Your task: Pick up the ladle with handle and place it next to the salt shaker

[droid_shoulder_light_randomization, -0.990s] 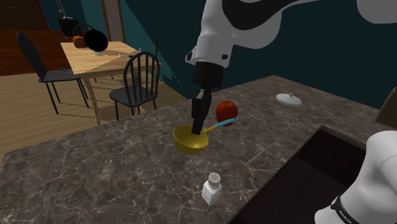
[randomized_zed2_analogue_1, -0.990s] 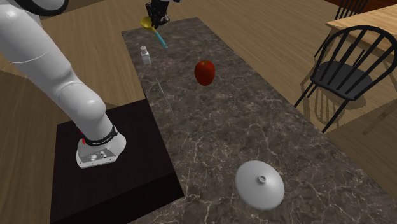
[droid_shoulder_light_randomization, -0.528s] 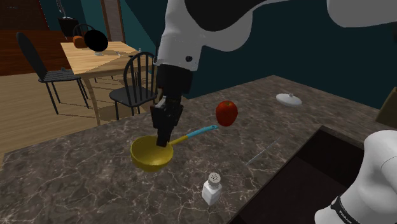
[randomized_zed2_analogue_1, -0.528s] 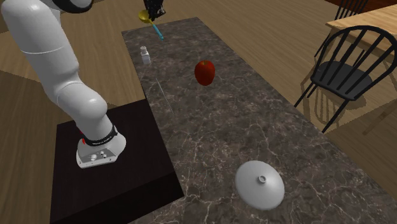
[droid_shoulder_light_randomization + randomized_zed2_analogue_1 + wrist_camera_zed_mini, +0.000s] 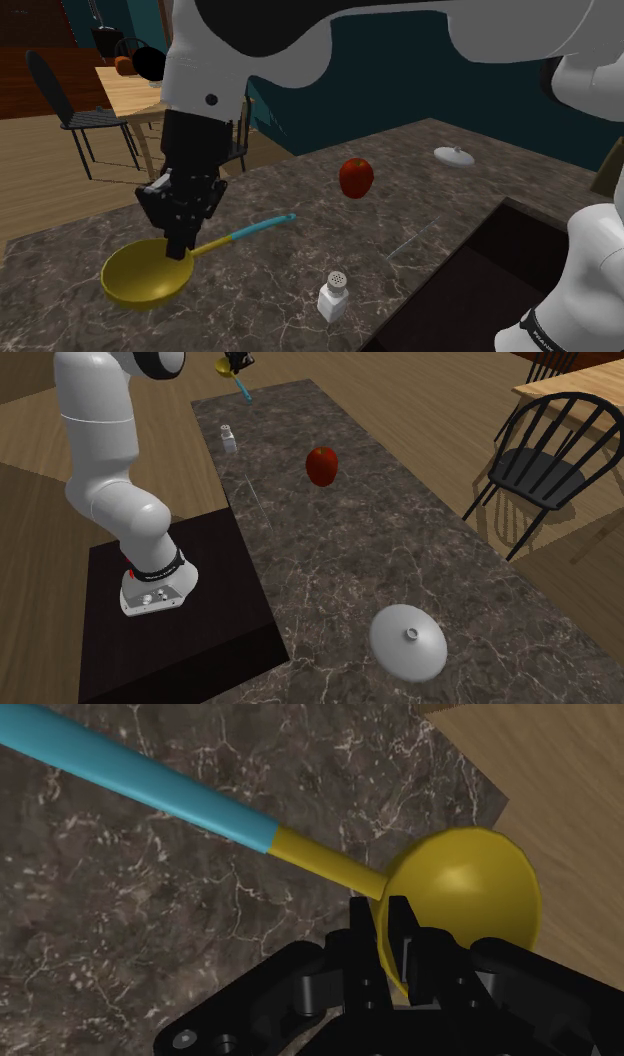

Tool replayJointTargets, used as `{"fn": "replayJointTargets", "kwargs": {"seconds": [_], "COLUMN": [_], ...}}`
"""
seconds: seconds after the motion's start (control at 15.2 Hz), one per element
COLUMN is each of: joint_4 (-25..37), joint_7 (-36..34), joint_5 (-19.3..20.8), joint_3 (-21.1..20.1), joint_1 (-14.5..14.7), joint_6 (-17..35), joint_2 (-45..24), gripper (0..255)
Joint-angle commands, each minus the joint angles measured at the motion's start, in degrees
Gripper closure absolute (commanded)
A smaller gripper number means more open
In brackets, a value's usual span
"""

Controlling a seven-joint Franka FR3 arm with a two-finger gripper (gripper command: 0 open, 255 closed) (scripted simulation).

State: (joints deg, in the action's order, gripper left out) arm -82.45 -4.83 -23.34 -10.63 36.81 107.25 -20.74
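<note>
Yellow ladle (image 5: 140, 280) looks stiff, light and rather slippery, I think; the claw (image 5: 180, 248) pinches its bowl rim, just beside the blue handle (image 5: 255, 228). The salt shaker (image 5: 334, 297) stands at its 3 o'clock in the shoulder view.

Teal walls (image 5: 400, 95), wooden floor (image 5: 40, 200), wooden dining table (image 5: 130, 95), black spindle chairs (image 5: 540, 472), dark marble counter (image 5: 400, 552).

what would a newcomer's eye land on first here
First the yellow ladle with its blue handle, bowl rim clasped by the black fingers, at the shoulder view's lower left. A red apple sits midway along the dark marbled counter, and a white salt shaker stands below it in that view.
</note>
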Motion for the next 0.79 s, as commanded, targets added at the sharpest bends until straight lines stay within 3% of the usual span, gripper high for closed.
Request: {"fn": "replayJointTargets", "kwargs": {"seconds": [0.0, 0.73], "joint_4": [1.0, -5.5], "joint_7": [-0.5, 2.6], "joint_5": [0.3, -0.7], "joint_3": [-0.1, -0.3], "joint_1": [0.6, 0.7], "joint_6": [0.9, 7.9], "joint_2": [-1.6, -2.8], "gripper": [255, 255]}}
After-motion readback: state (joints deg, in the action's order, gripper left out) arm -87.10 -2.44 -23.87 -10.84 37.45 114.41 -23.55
